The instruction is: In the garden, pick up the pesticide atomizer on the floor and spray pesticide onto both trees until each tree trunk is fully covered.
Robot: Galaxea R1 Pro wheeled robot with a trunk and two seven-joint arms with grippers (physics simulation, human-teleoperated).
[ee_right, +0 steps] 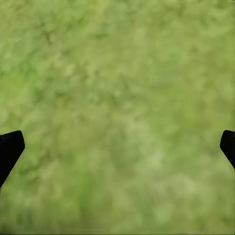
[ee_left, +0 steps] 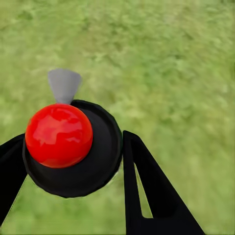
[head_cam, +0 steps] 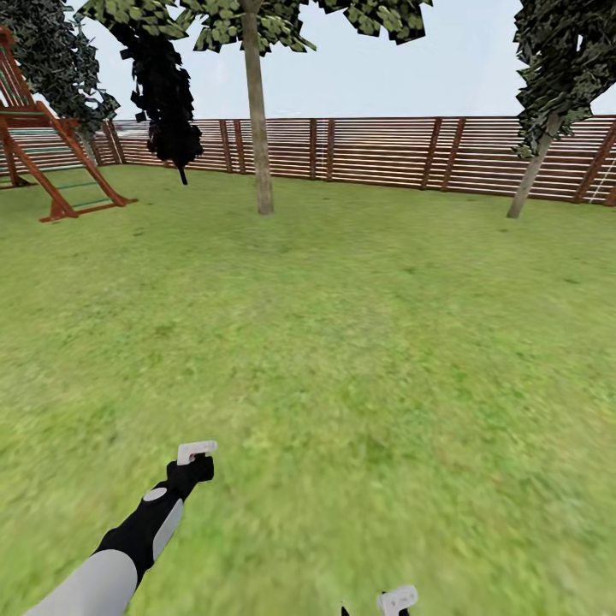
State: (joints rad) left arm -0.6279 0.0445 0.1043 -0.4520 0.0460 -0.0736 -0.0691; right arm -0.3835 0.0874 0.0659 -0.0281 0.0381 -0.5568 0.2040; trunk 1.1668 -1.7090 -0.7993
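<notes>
Two trees stand well ahead of the grippers across the lawn (head_cam: pixel 342 342): one upright trunk (head_cam: pixel 257 111) straight beyond the left gripper (head_cam: pixel 195 458), and a leaning trunk (head_cam: pixel 532 175) far off toward the right gripper's side, both before the slatted fence (head_cam: pixel 385 152). The left gripper is clenched on the pesticide atomizer (ee_left: pixel 73 147), a round black body with a glossy red cap and grey nozzle between its fingers (ee_left: pixel 147 196). The right gripper (ee_right: pixel 117 147) hangs released over bare grass, fingers spread wide.

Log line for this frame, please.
left pincer: shut on atomizer | right pincer: open above lawn | trees far, unsprayed
</notes>
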